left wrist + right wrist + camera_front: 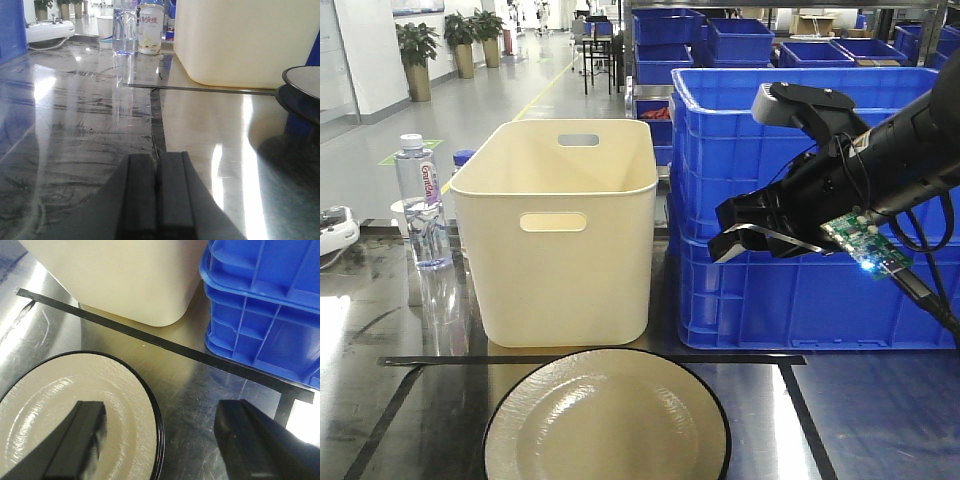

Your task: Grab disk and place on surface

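disk [75,410] lies on surface [200,390] beneath open right gripper [160,440].

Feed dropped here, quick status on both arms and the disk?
Left gripper shut, low over tabletop. Right gripper open, empty, above the disk. Disk flat inside tape rectangle. Nothing in the way.

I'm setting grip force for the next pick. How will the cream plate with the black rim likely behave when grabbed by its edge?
The cream round plate with the black rim looks rigid and glazed, so it is probably slippery at the edge. It lies flat on the glossy dark tabletop, so it may slide rather than tip when nudged. If ceramic, it could chip. The open right gripper hangs above its rim.
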You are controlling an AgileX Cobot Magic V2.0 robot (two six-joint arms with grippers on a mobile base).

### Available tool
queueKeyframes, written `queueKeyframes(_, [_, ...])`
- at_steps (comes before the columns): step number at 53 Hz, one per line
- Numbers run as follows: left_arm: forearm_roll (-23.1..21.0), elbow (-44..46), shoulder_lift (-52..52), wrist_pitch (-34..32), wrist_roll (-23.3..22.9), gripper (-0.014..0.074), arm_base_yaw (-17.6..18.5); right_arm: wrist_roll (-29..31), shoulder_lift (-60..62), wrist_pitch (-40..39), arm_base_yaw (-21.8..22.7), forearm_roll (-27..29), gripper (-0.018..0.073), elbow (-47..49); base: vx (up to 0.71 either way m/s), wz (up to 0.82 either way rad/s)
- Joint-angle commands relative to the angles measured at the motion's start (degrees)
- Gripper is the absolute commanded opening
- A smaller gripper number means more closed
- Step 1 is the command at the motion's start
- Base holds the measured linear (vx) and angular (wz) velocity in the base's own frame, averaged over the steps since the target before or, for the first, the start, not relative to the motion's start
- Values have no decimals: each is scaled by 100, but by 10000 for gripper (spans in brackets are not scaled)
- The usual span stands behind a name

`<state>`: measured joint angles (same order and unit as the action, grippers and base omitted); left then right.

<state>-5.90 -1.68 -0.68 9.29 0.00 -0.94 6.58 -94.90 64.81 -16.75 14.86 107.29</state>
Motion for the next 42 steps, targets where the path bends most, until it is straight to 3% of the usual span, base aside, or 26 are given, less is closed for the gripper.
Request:
queueKeyframes(1, [11, 102, -23, -454, -35, -8, -4, 27, 255, -350, 18, 83, 522, 184, 0, 0])
queueKeyframes(17, [11, 102, -23, -454, -35, -8, -4, 27, 279, -428, 18, 17, 518, 184, 0, 0])
queueKeyframes(23, [11, 102, -23, -454, -35, -8, -4, 27, 555, -753, 18, -11, 466, -138, 0, 0])
queueKeyframes(33, [11, 102, -23, -454, -35, -8, -4, -222, 2101, -2300, 18, -302, 278, -2400, 0, 0])
queueKeyframes(42, [11, 102, -23, -454, -35, -8, -4, -228, 3932, -2771, 18, -1071, 84, -4558, 0, 0])
